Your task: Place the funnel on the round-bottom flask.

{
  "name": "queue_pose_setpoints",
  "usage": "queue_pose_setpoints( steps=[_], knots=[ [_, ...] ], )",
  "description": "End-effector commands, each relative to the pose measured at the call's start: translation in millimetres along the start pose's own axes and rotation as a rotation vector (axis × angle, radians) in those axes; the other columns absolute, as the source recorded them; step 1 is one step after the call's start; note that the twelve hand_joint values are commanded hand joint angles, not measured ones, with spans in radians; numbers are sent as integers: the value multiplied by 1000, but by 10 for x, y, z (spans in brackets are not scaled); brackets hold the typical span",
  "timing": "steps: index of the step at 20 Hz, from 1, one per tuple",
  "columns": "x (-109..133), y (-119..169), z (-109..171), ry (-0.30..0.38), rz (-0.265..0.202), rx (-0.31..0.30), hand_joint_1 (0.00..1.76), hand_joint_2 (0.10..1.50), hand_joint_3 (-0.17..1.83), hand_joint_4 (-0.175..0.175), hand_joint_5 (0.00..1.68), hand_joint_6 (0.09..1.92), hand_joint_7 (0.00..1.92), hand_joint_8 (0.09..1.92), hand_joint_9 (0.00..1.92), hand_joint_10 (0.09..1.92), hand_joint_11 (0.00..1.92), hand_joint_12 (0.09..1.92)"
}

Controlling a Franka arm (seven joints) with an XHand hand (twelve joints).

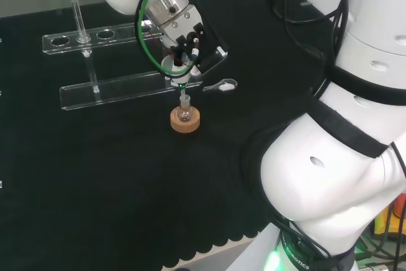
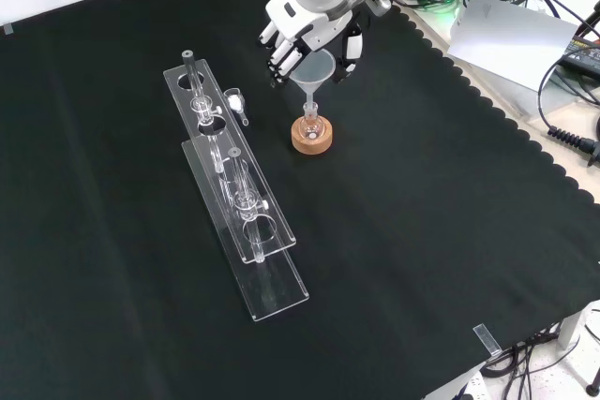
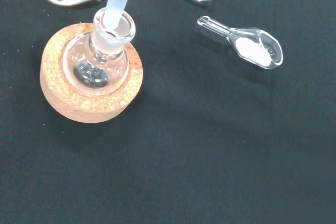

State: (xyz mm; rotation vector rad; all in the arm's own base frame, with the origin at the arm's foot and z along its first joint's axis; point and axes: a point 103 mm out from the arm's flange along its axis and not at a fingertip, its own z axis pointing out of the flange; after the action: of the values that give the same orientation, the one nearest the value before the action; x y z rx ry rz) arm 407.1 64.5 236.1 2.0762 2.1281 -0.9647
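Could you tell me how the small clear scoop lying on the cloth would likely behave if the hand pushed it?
The scoop lies flat beside the flask, so it would probably slide or spin rather than tip. It looks thin and light. Its white powder sits uncovered, so a nudge might spill it.

The clear funnel (image 2: 316, 73) stands upright with its stem in the neck of the small clear round-bottom flask (image 2: 312, 125), which sits on a cork ring (image 2: 312, 140) in the surface's upper middle in the front view.
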Motion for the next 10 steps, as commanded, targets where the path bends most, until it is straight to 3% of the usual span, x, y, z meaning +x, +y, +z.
queue_pose_setpoints(
  steps=[1,10],
  knots=[
    [5,5,1,6,-1,-2,900,669,835,-14,521,709,503,664,931,521,469,1318],
    [-74,29,75,1,-4,2,900,669,836,-14,523,709,504,666,930,522,470,1317]
  ],
)
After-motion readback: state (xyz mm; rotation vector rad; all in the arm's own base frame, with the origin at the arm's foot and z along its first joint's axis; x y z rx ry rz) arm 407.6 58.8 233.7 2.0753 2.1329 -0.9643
